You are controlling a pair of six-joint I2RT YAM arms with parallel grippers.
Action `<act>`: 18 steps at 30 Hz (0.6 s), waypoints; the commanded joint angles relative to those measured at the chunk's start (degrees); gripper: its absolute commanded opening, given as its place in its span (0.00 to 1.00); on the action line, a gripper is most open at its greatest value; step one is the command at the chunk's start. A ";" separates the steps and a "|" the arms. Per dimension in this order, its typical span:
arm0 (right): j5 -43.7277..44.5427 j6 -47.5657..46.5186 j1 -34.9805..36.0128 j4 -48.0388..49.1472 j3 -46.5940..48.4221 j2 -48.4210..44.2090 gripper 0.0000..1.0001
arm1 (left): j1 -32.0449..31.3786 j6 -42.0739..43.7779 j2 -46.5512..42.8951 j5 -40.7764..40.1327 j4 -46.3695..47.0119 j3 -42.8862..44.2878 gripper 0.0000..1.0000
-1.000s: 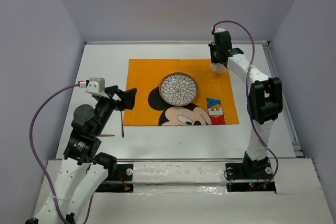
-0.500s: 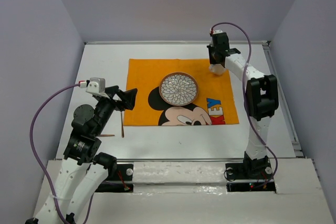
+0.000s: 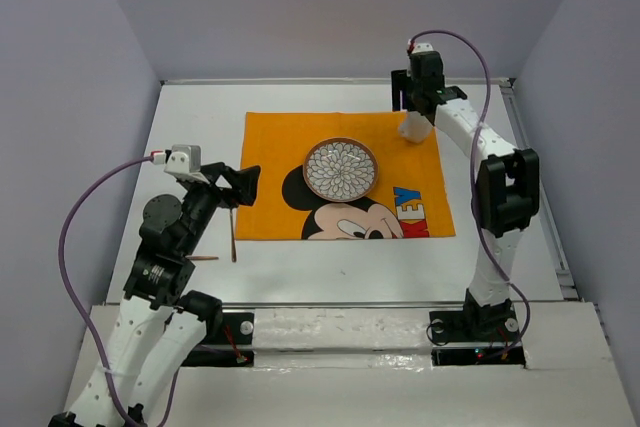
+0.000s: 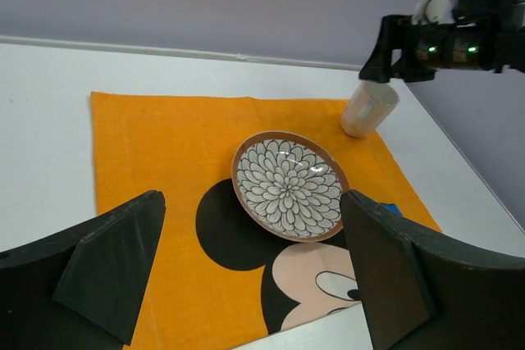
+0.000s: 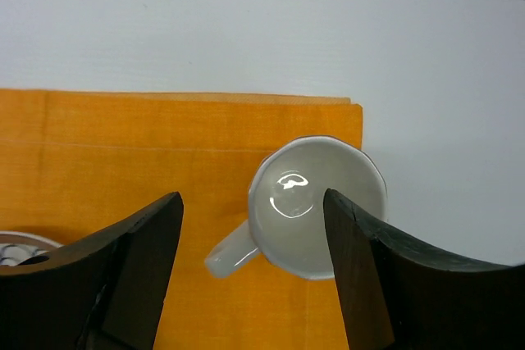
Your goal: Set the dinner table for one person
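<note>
Right wrist view: the white mug (image 5: 316, 206) stands upright directly below the right gripper (image 5: 250, 198), at the far right corner of the orange mat (image 5: 123, 137) where it meets the bare tabletop (image 5: 246, 38). Its handle angles towards the plate (image 4: 287, 186). The jaws are spread wide, clear of the mug, and the arm reaches far out. The left gripper (image 4: 252, 198), also spread and empty, hovers well apart.

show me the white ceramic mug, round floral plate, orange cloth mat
white ceramic mug (image 5: 316, 204), right wrist view, inner bottom
round floral plate (image 3: 341, 169), top view, centre
orange cloth mat (image 3: 270, 142), top view, bare left part
</note>
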 commanded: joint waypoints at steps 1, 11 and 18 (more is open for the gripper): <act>-3.99 5.70 2.32 2.38 -1.79 -11.44 0.75 | 0.46 -3.48 1.96 -2.63 0.22 0.17 0.99; -11.37 18.79 9.54 15.99 -34.91 -34.27 0.71 | 1.68 -14.30 8.55 -11.41 -21.48 5.01 0.99; -17.96 26.01 12.00 20.48 -49.16 -45.63 0.68 | 7.74 -15.45 17.58 -8.10 -21.86 0.90 0.99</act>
